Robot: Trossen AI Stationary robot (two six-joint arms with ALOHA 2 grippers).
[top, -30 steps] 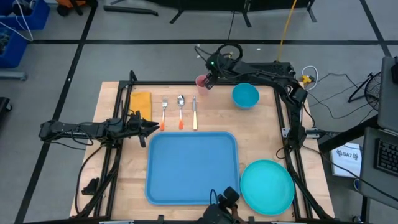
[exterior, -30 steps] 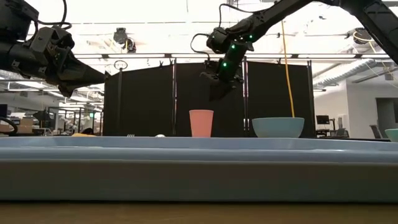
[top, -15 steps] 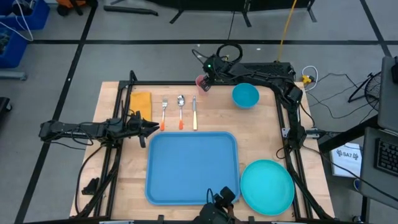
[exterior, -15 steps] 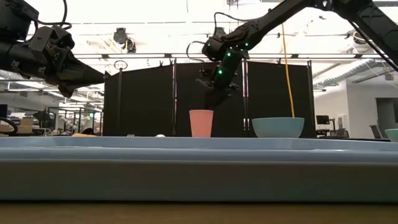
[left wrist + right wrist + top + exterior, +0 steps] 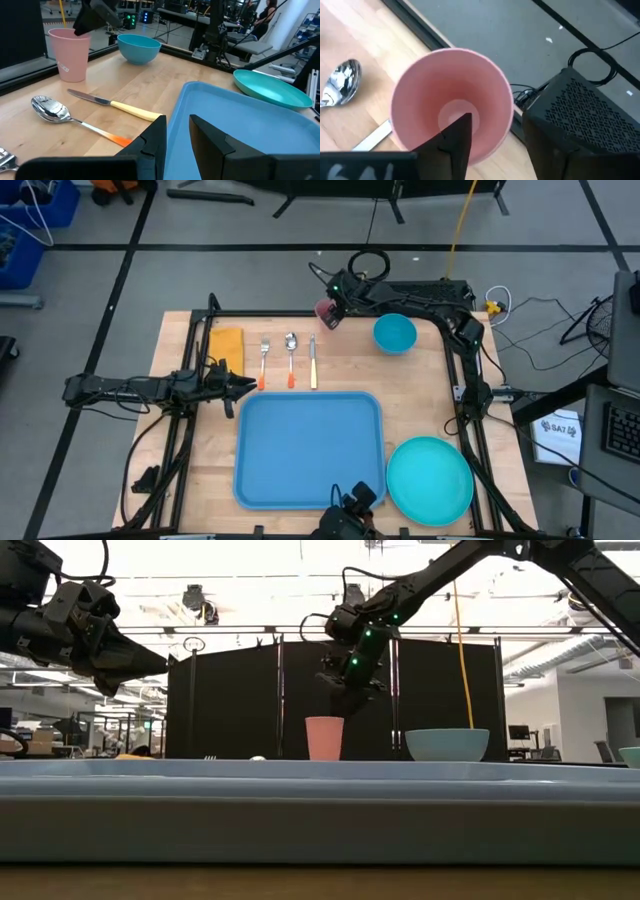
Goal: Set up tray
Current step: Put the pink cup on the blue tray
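Since a second ago, our right pincer (image 5: 343,703) has dropped onto the pink cup (image 5: 323,738) at 12 o'clock, fingers wide, one inside the rim. We judge a grasp comes next. Tray (image 5: 308,450) lies empty at 6 o'clock; left pincer (image 5: 246,384) waits at 9, narrow.

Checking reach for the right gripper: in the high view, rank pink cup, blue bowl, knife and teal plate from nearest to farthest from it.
Right gripper sits at the table's far edge.
1. Pink cup: directly under the gripper, one finger inside the rim.
2. Knife: just toward the tray; blue bowl to the side. Too close to call.
3. Teal plate: near right corner, farthest.
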